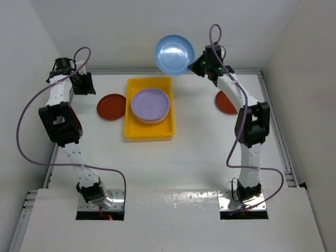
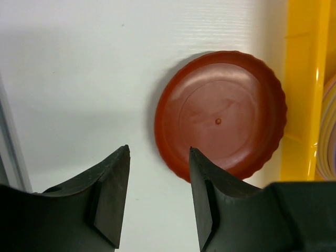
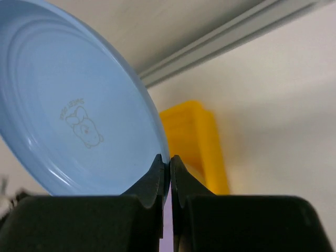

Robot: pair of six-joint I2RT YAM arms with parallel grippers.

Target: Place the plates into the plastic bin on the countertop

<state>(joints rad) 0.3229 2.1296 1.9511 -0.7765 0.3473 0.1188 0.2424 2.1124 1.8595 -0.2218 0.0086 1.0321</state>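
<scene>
The yellow plastic bin [image 1: 131, 128] sits mid-counter with a stack of plates in it, a lilac plate [image 1: 150, 104] on top. My right gripper [image 1: 197, 65] is shut on the rim of the light blue plate [image 1: 174, 54] and holds it raised and tilted behind the bin's far right corner; in the right wrist view the plate [image 3: 68, 115] fills the left and the bin [image 3: 197, 139] shows to the right of it. A dark red plate [image 1: 111, 106] lies left of the bin. My left gripper [image 2: 159, 157] is open above the counter, just short of that plate [image 2: 223, 113]. Another dark red plate [image 1: 224, 104] lies partly under the right arm.
Metal rails [image 1: 275, 121] run along the edges of the white countertop [image 1: 173, 163]. White walls close in on the left, back and right. The arm bases stand at the near edge.
</scene>
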